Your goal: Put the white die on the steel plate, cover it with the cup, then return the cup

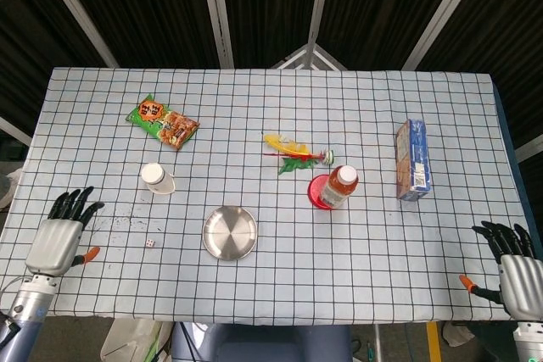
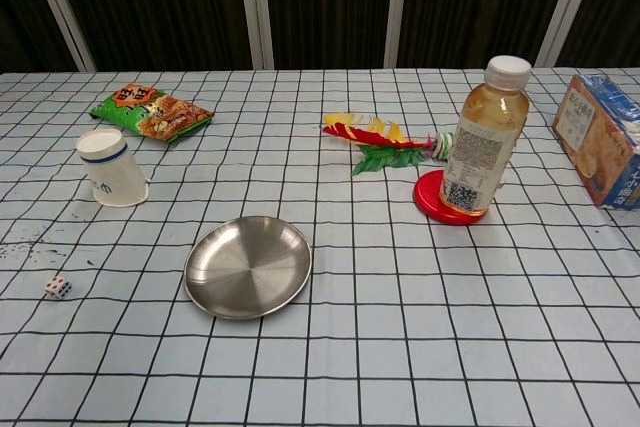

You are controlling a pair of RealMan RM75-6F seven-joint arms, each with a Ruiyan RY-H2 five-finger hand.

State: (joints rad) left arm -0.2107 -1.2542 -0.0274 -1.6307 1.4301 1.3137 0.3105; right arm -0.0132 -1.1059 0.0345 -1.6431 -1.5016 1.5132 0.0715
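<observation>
Checked table (image 1: 254,294): left hand (image 1: 58,239) and right hand (image 1: 514,270) empty, fingers spread; right wrist cut off by frame.

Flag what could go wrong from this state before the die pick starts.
1. The white die is small and lies flat on the cloth; the left hand, open near the table's corner, may nudge it away rather than pinch it.
2. The paper cup stands upside down close behind the die, so a reach could tip it.
3. The steel plate is shallow and smooth; a dropped die might roll off.
</observation>
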